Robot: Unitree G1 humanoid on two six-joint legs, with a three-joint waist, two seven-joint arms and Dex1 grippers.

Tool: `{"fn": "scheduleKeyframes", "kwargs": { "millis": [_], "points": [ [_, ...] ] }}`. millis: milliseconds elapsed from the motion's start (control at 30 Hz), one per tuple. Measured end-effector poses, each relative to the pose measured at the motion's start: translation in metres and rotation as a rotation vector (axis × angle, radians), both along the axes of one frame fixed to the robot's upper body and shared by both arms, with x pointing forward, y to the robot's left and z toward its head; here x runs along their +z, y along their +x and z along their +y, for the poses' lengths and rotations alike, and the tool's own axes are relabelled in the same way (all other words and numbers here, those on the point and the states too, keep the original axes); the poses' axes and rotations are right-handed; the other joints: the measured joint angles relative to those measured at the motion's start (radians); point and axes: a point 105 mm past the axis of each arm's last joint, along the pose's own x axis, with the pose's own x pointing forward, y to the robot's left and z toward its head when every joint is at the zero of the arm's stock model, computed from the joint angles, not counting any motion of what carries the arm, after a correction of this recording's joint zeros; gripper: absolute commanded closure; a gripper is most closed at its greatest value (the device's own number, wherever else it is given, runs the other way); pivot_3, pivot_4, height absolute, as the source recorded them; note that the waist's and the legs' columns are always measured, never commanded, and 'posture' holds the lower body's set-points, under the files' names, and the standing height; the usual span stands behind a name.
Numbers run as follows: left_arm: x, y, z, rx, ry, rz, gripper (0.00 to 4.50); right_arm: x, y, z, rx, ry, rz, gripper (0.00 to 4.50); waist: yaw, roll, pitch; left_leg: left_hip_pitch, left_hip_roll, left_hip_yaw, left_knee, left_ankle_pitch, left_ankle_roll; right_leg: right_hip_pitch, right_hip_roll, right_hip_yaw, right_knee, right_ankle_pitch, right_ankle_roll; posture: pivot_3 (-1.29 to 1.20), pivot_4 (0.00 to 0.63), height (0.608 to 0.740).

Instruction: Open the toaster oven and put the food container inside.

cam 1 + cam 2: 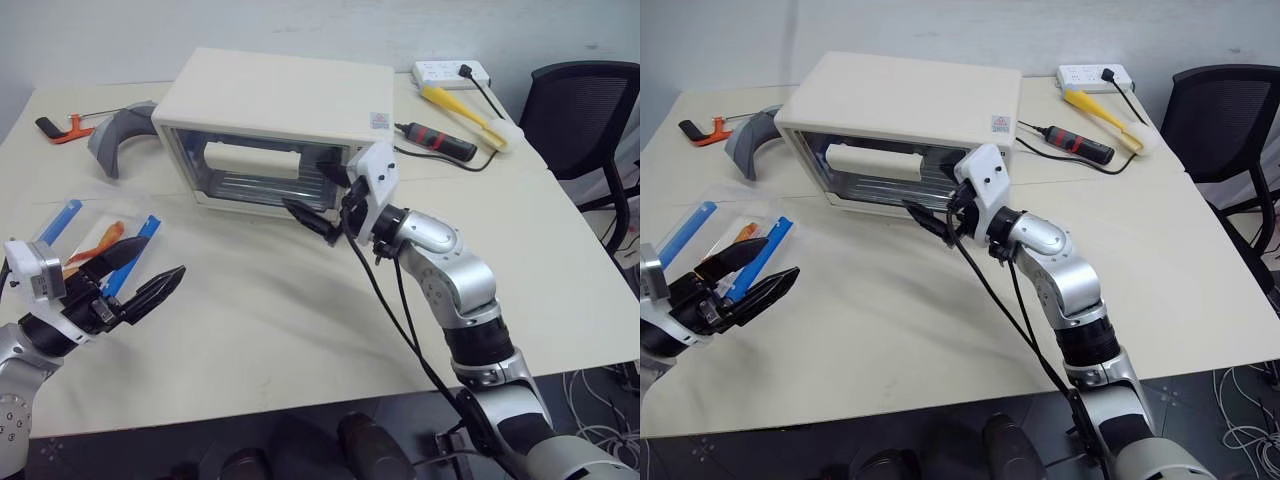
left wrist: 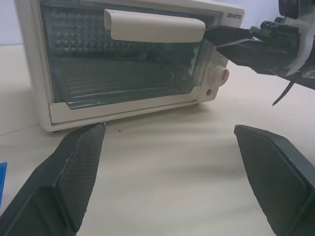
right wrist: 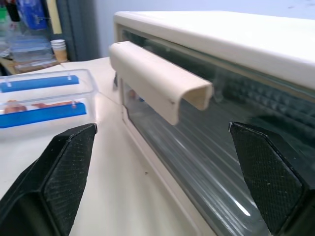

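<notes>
- At your far left, around 10 o'clock on the table (image 1: 300, 330), you have one orange-handled tool (image 1: 62, 129) and one grey curved piece (image 1: 118, 135) just beside it.
- Your left gripper (image 1: 143, 276) hangs at 8 o'clock, jaws spread wide and holding nothing.
- One food container (image 1: 92, 238) lies flat on the table right by that gripper, slightly towards 10 o'clock. You can count two blue strips along its long sides and orange pieces between them.
- One toaster oven (image 1: 280, 100) sits at 12 o'clock. Its glass door is shut, with one white bar handle (image 3: 157, 81) across the top and one white knob with a red mark (image 2: 224, 75) on the side strip.
- Your right gripper (image 1: 322, 202) is at the oven's front, jaws wide apart and empty, lined up with the end of the handle but not touching it.
- Towards 2 o'clock you have one power strip (image 1: 452, 73), one yellow brush (image 1: 470, 116) and one red-and-black tool (image 1: 438, 142).
- One black chair (image 1: 590, 120) stands at 3 o'clock, off the table.
</notes>
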Motion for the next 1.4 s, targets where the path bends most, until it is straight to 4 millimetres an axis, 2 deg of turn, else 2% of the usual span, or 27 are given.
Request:
{"fn": "scheduleKeyframes", "kwargs": {
  "millis": [333, 533, 633, 733, 933, 1067, 1167, 1267, 1400],
  "points": [
    [-0.006, -0.002, 0.004, 0.022, -0.002, 0.026, 0.06, 0.003, -0.003, 0.017, 0.077, 0.015, 0.008, 0.00, -0.012, 0.000, 0.000, -0.003, 0.000, -0.006, 0.001, 0.000, 0.000, -0.001, 0.000, -0.005, 0.000, 0.000, 0.000, 0.00, 0.150, 0.740],
    [-0.005, 0.002, 0.028, 0.096, -0.042, 0.038, 0.06, -0.012, -0.025, 0.018, 0.208, -0.058, -0.002, 0.00, -0.022, 0.000, 0.000, -0.007, -0.001, -0.018, 0.002, 0.000, 0.000, -0.002, 0.000, -0.011, 0.001, -0.001, -0.001, 0.00, 0.150, 0.740],
    [0.001, 0.004, 0.047, 0.131, -0.045, 0.040, 0.65, -0.019, -0.029, 0.009, 0.235, -0.113, -0.038, 0.00, -0.022, 0.000, 0.000, -0.007, -0.002, -0.019, 0.002, 0.000, 0.000, -0.002, 0.000, -0.012, 0.001, -0.001, -0.001, 0.00, 0.150, 0.740],
    [0.009, 0.009, 0.060, 0.146, -0.061, 0.022, 1.49, -0.020, -0.030, 0.003, 0.258, -0.162, -0.085, 0.00, -0.022, 0.000, 0.000, -0.007, -0.002, -0.020, 0.002, 0.000, 0.000, -0.002, 0.000, -0.013, 0.002, -0.001, -0.002, 0.00, 0.150, 0.740],
    [0.059, 0.040, 0.086, 0.184, -0.073, -0.121, 3.38, -0.025, -0.030, 0.001, 0.283, -0.193, -0.112, 0.00, -0.020, 0.000, 0.000, -0.007, -0.002, -0.022, 0.005, 0.000, -0.001, -0.001, 0.000, -0.018, 0.005, -0.001, -0.003, 0.00, 0.150, 0.740],
    [0.060, 0.072, 0.082, 0.156, -0.030, -0.112, 4.47, -0.026, -0.030, 0.002, 0.298, -0.202, -0.126, 0.00, -0.019, 0.000, 0.000, -0.007, -0.001, -0.023, 0.012, 0.000, 0.000, -0.003, 0.000, -0.024, 0.013, -0.002, -0.004, 0.00, 0.150, 0.740],
    [0.065, 0.098, 0.072, 0.129, 0.009, -0.118, 4.47, -0.026, -0.032, 0.004, 0.316, -0.220, -0.156, 0.00, -0.020, 0.000, 0.000, -0.008, -0.001, -0.023, 0.014, 0.000, 0.000, -0.007, -0.001, -0.030, 0.018, -0.002, -0.004, 0.00, 0.150, 0.740],
    [0.068, 0.113, 0.061, 0.086, 0.048, -0.136, 4.47, -0.028, -0.035, 0.005, 0.340, -0.241, -0.178, 0.00, -0.022, 0.000, 0.000, -0.008, -0.001, -0.024, 0.016, 0.000, 0.001, -0.010, 0.000, -0.031, 0.021, -0.002, -0.004, 0.00, 0.150, 0.740],
    [0.051, 0.128, 0.033, -0.028, 0.088, -0.090, 4.47, -0.030, -0.039, 0.007, 0.367, -0.266, -0.200, 0.00, -0.023, 0.000, 0.000, -0.009, -0.001, -0.026, 0.018, -0.002, 0.003, -0.014, 0.000, -0.032, 0.026, -0.002, -0.004, 0.00, 0.150, 0.740]
  ]
}}
